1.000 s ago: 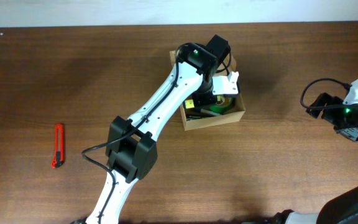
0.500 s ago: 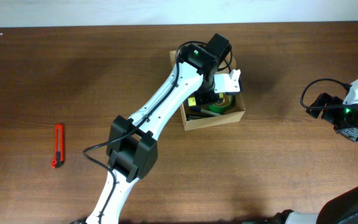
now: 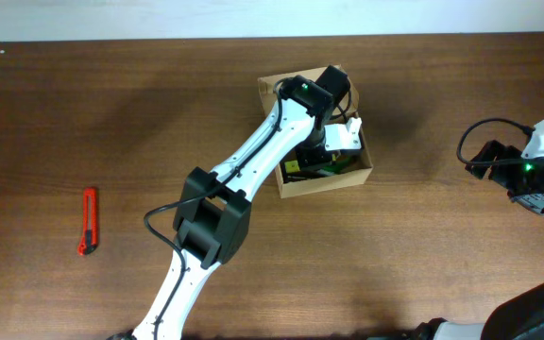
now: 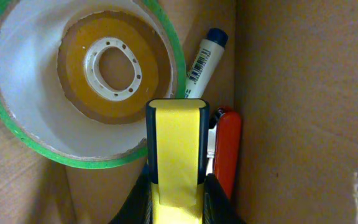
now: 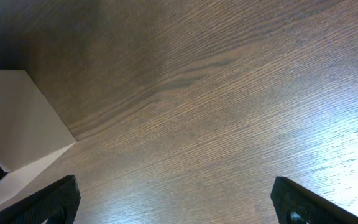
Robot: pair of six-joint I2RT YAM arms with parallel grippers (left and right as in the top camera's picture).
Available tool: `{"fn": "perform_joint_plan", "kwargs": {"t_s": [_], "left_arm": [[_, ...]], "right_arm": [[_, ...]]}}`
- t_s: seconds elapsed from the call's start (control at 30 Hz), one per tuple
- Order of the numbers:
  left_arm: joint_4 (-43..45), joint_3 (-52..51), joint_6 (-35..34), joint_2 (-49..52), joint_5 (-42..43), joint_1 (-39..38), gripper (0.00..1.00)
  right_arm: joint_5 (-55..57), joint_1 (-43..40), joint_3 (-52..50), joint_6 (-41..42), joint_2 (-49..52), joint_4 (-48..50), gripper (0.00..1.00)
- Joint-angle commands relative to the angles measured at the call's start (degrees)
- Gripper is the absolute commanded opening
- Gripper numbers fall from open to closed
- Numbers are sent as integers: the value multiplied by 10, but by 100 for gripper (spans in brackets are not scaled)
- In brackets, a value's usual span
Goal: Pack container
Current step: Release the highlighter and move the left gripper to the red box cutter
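Two tape rolls are lying nested in the container (image 3: 338, 183), which is sitting on the table (image 3: 423, 264) toward the far side, a little right of centre, with its flap standing open. The left wrist camera is looking straight into it. A green-rimmed tape roll (image 4: 30, 124) is ringing a brown tape roll (image 4: 73, 68), and a blue-capped marker (image 4: 202, 62) is leaning just beside them. A red tool (image 4: 227, 149) is lying against the cardboard wall.

The left gripper (image 4: 176, 205) is reaching down inside the box, its jaws drawn narrow and pinching a yellow-and-blue tool (image 4: 176, 143) right next to that red tool. From overhead, the arm is covering most of this, and only slivers of green and yellow are peeking out.

The overhead view is also showing a red cutter (image 3: 88, 234) lying well apart on the left of the table. The right gripper (image 3: 527, 179) is hanging far off at the right edge. Its own camera is showing its fingers spread wide, holding nothing, above bare wood.
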Motion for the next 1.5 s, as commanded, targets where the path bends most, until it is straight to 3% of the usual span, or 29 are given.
{"fn": "perform_joint_plan", "kwargs": {"t_s": [0.0, 0.07, 0.27, 0.37, 0.67, 1.0, 1.27, 1.37, 1.47], "left_arm": [[1, -1, -7, 0, 13, -5, 2], [3, -1, -17, 0, 12, -4, 20], [5, -1, -32, 0, 10, -4, 43], [7, -1, -45, 0, 2, -4, 59], [5, 36, -114, -45, -104, -4, 60], [19, 46, -214, -221, -256, 30, 60], [40, 15, -305, -357, -327, 165, 64], [57, -57, -316, -406, -337, 227, 67], [55, -163, -342, -451, -341, 299, 80]], "right_arm": [[-9, -1, 0, -3, 2, 1, 100], [-9, -1, 0, -3, 2, 1, 99], [-9, -1, 0, -3, 2, 1, 99], [-9, -1, 0, -3, 2, 1, 99], [-9, -1, 0, -3, 2, 2, 99], [-9, -1, 0, -3, 2, 5, 99], [-10, -1, 0, -3, 2, 5, 99], [-12, -1, 0, -3, 2, 2, 99], [-12, -1, 0, -3, 2, 2, 99]]}}
